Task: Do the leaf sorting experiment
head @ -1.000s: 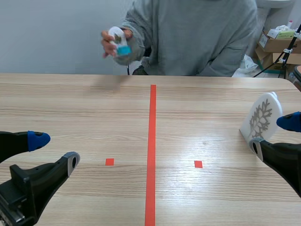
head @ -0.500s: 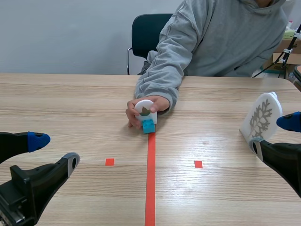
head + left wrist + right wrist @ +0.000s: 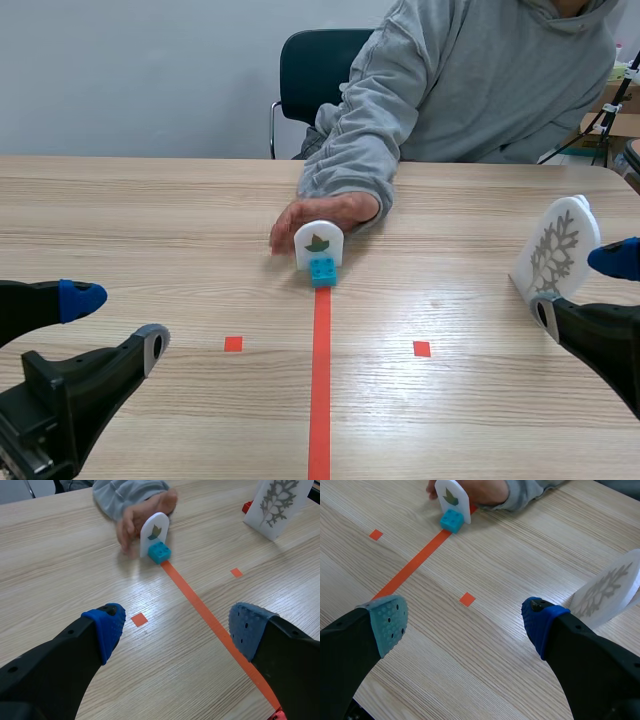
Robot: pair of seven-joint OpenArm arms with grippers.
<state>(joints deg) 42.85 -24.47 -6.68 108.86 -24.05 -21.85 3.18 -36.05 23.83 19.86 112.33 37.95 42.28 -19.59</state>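
Observation:
A small white arched card with a green leaf picture [image 3: 318, 243] stands upright on a blue block [image 3: 322, 271] at the far end of the red centre tape line [image 3: 320, 380]. A person's hand [image 3: 310, 215] rests just behind the card. A larger white card with a grey branching leaf [image 3: 556, 250] stands at the table's right side. My left gripper [image 3: 110, 320] is open low at the left, well short of the card [image 3: 154, 534]. My right gripper [image 3: 580, 285] is open beside the large card [image 3: 610, 590]; the small card [image 3: 452, 499] stands far ahead.
The person in a grey hoodie [image 3: 470, 80] sits across the table on a dark chair [image 3: 315, 75]. Small red tape squares [image 3: 233, 344] [image 3: 421, 348] mark each side of the centre line. Cardboard boxes [image 3: 615, 110] stand beyond the right far corner.
The person brought the small leaf card down from the air onto the table at the tape line's far end, and the hand now draws back behind it. Both grippers stayed still.

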